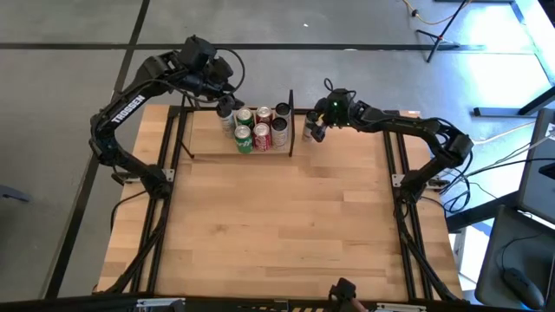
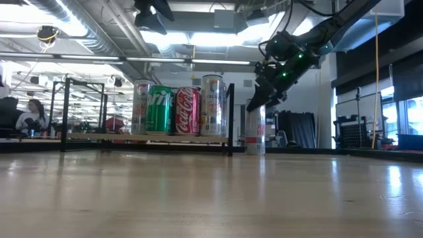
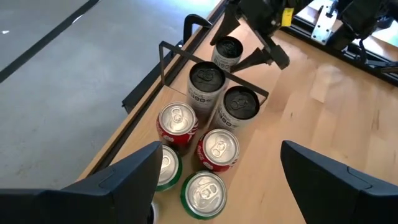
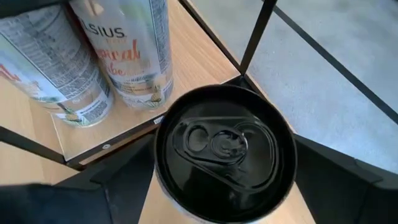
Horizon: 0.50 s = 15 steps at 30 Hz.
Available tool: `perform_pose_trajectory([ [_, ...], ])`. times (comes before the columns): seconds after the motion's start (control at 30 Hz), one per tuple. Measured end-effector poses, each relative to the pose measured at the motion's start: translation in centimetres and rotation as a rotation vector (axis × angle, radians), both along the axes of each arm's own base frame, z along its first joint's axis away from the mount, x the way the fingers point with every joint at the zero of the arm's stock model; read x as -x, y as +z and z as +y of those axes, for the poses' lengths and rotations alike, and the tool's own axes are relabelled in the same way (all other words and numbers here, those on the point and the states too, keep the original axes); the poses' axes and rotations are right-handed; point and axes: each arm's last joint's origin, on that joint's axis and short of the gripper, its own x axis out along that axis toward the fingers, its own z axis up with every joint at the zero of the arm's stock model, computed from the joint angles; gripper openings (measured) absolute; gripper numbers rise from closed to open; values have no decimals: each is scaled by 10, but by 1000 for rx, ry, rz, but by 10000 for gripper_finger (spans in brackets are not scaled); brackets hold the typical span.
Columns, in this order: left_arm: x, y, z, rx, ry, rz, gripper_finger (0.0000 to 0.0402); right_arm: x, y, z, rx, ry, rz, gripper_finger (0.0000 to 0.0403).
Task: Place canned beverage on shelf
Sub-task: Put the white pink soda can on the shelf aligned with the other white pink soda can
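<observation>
The canned beverage (image 4: 225,149), a tall pale can with a black top, stands upright on the tabletop (image 1: 286,225) just outside the shelf (image 2: 149,137), beside the black upright post at the shelf's right end. In the right wrist view its dark lid fills the middle of the picture, with one dark finger (image 4: 118,186) to either side of the can's body. The right pincer (image 1: 312,128) comes down over the can from above, its fingers spread wide around the can (whether the pads actually press the wall cannot be told from these views). In the low view the can shows below this pincer, its base on the wood.

On the shelf stand several cans close together: three pale tall cans with dark tops (image 3: 224,102), two red cans (image 3: 199,138), and two green ones (image 3: 204,193), all upright.

The left pincer (image 3: 217,180) hovers above the left part of the shelf, released and holding nothing, looking down on the group of cans.

A person (image 2: 32,116) sits far behind the tabletop in the room.
</observation>
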Motion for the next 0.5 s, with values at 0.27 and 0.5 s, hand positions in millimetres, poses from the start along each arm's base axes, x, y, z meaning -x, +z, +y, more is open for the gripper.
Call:
perform_pose_trajectory([
  [0.27, 1, -1, -2, 24, -33, 2, 314, -1, 4, -1, -44, -35, -3, 219],
  [0.5, 2, -1, -15, 24, -104, 43, 314, -5, 35, 25, -90, 17, 157, 217],
])
